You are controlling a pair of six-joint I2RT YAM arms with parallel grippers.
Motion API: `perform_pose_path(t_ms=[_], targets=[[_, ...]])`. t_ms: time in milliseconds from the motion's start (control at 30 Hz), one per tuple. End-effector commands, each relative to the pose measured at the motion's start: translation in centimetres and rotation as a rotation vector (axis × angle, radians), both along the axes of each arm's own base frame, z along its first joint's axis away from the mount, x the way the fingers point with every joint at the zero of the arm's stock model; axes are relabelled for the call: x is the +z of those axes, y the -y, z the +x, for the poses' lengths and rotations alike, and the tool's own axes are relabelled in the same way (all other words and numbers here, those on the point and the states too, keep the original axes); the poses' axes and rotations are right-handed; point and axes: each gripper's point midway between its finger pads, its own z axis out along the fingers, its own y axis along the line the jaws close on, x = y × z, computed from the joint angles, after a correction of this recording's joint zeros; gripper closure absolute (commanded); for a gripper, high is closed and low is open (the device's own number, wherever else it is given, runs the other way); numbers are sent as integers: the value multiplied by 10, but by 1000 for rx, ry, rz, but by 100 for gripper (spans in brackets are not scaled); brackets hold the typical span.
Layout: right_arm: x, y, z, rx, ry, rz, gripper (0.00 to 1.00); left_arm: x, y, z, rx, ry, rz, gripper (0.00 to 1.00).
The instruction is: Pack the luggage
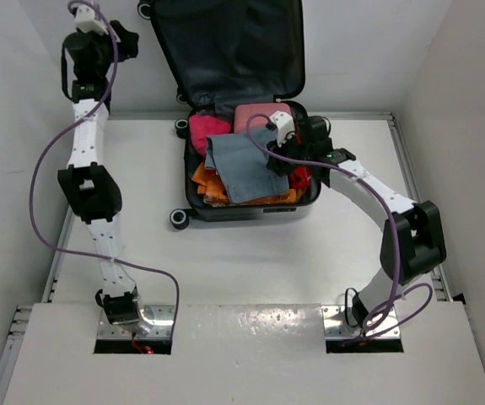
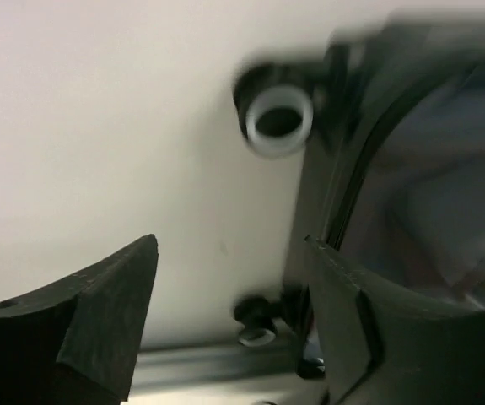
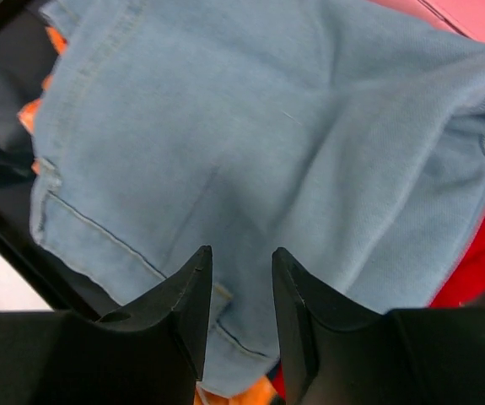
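The luggage [image 1: 250, 211] lies open mid-table, its dark-lined lid [image 1: 225, 51] standing up against the back wall. Pink [image 1: 208, 131], orange [image 1: 208, 181] and red clothes fill the base, with a blue denim piece [image 1: 238, 164] spread on top. My right gripper [image 1: 277, 164] hovers over the right side of the pile. In the right wrist view its gripper [image 3: 240, 251] shows a narrow gap, the denim [image 3: 267, 126] just beyond the tips. My left gripper [image 1: 134, 42] is raised by the lid's left edge. In its own view the left gripper [image 2: 232, 245] is open and empty beside the luggage [image 2: 318, 194].
White walls close in the table on the left, back and right. The luggage's wheels [image 1: 177, 219] stick out on its left side; two wheels [image 2: 277, 122] show blurred in the left wrist view. Red cloth [image 3: 478, 270] lies under the denim.
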Motion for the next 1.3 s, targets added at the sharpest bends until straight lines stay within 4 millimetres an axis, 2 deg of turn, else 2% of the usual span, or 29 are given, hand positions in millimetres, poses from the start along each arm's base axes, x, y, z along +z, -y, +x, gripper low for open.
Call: perform_pose_path(t_ms=[0,33,100,133,233,300,367,400,433,533,600,633,700,733,800,833,900,933,967,1000,1067,1100,1133,1200,1267], targets=[[32,8,15,-16,93,-16,65,31,39,-2,-153,122,-80,24],[29,13,14,-33,83,-34,64,25,39,0,-190,109,-148,23],[28,16,15,-44,83,-48,63,20,50,-2,-297,130,-179,21],[25,24,16,-75,70,-66,63,0,61,3,-342,106,-170,21],[25,31,19,-110,66,-75,63,-3,64,2,-362,101,-193,21],[22,36,22,-131,58,-81,62,-21,64,11,-368,76,-198,21],[21,38,25,-148,56,-85,62,-13,62,12,-360,110,-182,21],[21,38,25,-149,54,-88,62,-21,59,19,-348,105,-189,21],[17,39,25,-156,46,-94,62,-11,67,16,-359,138,-171,21],[19,41,30,-168,58,-104,60,-13,69,23,-348,176,-163,21],[20,42,33,-176,58,-107,60,-14,84,24,-368,187,-175,24],[20,43,35,-183,59,-113,60,-9,83,23,-361,198,-176,26],[21,46,40,-194,59,-124,60,-16,98,28,-375,210,-170,28],[22,48,41,-202,60,-128,60,-11,93,29,-346,232,-180,30],[23,53,42,-214,51,-135,60,-20,104,35,-342,232,-185,33],[22,56,43,-222,48,-139,60,-17,100,36,-315,250,-182,35],[25,60,43,-237,52,-148,60,-28,109,43,-308,250,-185,42],[25,63,42,-241,54,-158,60,-19,106,41,-291,276,-190,44],[27,66,42,-243,65,-169,60,-30,112,46,-292,260,-198,51],[27,68,41,-241,66,-179,60,-30,110,47,-279,264,-194,56],[27,68,40,-235,72,-190,60,-44,104,56,-245,255,-210,66],[27,71,41,-242,74,-193,60,-42,102,56,-232,268,-203,77],[28,71,41,-242,76,-196,60,-48,107,58,-232,260,-209,83],[27,73,43,-248,76,-197,60,-46,105,58,-219,272,-202,96],[26,73,47,-249,75,-195,60,-29,109,48,-242,304,-180,100]])
